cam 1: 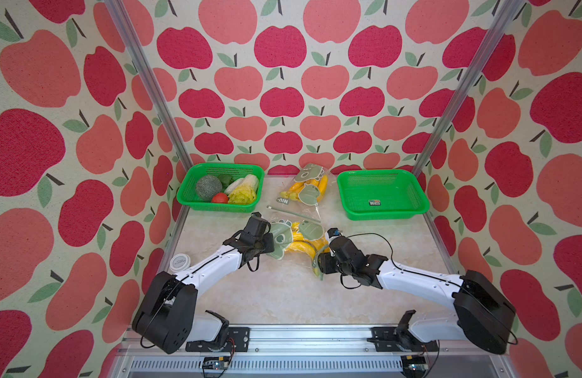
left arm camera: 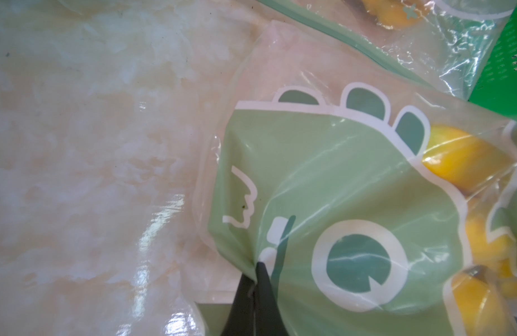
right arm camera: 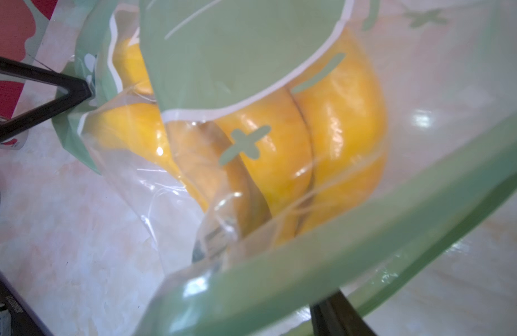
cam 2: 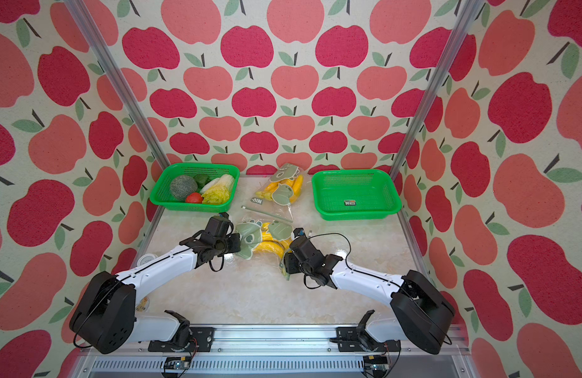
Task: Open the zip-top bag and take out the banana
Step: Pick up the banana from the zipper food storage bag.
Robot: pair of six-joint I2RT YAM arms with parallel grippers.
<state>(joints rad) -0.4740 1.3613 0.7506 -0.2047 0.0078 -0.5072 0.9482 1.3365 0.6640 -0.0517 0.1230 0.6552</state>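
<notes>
Across the pale marbled tabletop (cam 1: 283, 294), two containers stand at the far edge. A green plastic mesh basket of vegetables (cam 1: 188, 200) is on one side and a second green mesh basket (cam 1: 384, 214) stands well apart on the other. Between them lies a clear printed bag of yellow fruit (cam 1: 309, 186).

Just in front of it, nearer the arms, lies the clear zip-top bag with green dinosaur print (cam 1: 283, 236). The yellow bananas (cam 1: 302, 247) are inside this bag and show through the film in both top views and both wrist views.

Left pincer (left arm camera: 255, 279): closed tight, pinching the printed end of the zip-top bag.

Right pincer (cam 1: 319, 263): positioned at the bag's green zip strip (right arm camera: 338, 235). Only one black finger (right arm camera: 332, 317) shows beneath the strip. How far it is open, and whether it holds anything, cannot be told.
</notes>
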